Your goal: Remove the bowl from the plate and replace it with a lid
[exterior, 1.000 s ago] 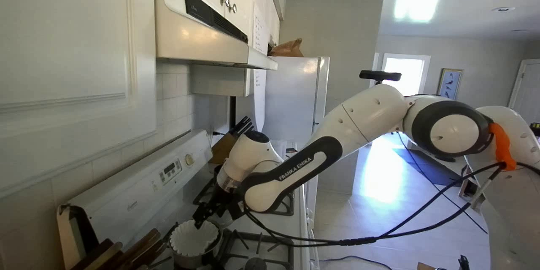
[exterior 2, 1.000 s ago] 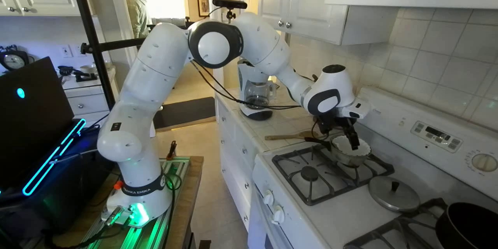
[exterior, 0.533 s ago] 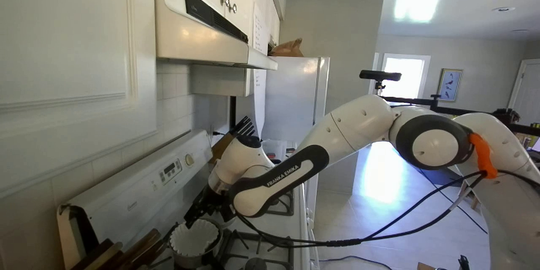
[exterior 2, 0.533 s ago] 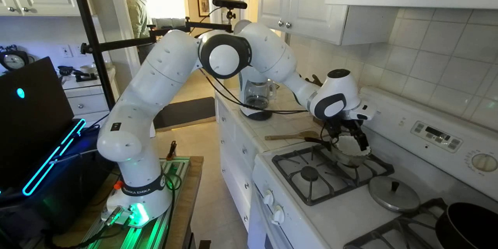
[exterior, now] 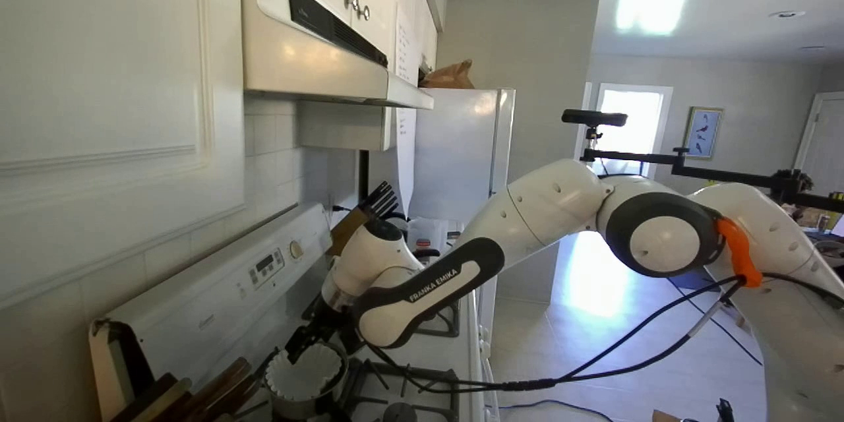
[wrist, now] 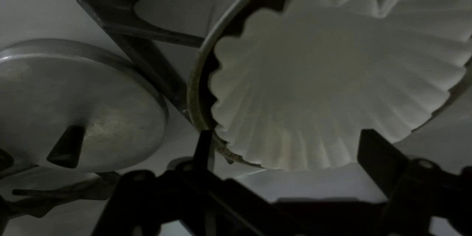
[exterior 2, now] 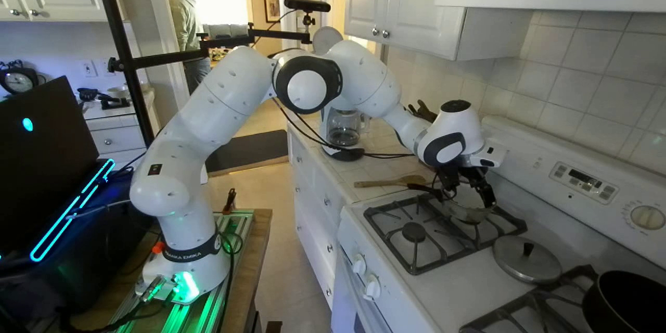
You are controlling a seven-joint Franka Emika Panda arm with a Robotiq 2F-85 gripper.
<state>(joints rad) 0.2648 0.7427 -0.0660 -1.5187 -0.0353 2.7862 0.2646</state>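
A white bowl with a fluted rim point(wrist: 324, 62) sits inside a grey metal pot point(wrist: 195, 96) on a stove burner; it looks like thin, pleated paper. In both exterior views my gripper point(exterior 2: 469, 201) hangs low over this pot, pointing down. Seen from the wrist, the gripper point(wrist: 287, 131) is open, its fingers point(wrist: 376, 158) spread wide across the near edge of the bowl. Whether either fingertip touches the bowl or pot, I cannot tell. On the stovetop lies the grey lid point(exterior 2: 526, 259), its black knob point(wrist: 67, 147) up. The plate is out of view.
Beyond the lid stands a dark pan point(exterior 2: 624, 302) on another grate. A wooden spoon point(exterior 2: 390, 182) lies on the counter near the pot's handle. The stove's back panel point(exterior 2: 551, 166) rises close behind the gripper. Wooden handles point(exterior: 198, 395) stick up near the pot.
My gripper has come down closer to the pot and shifted toward the stove's back panel. The jaws have stayed open. Bowl, pot and lid have not moved.
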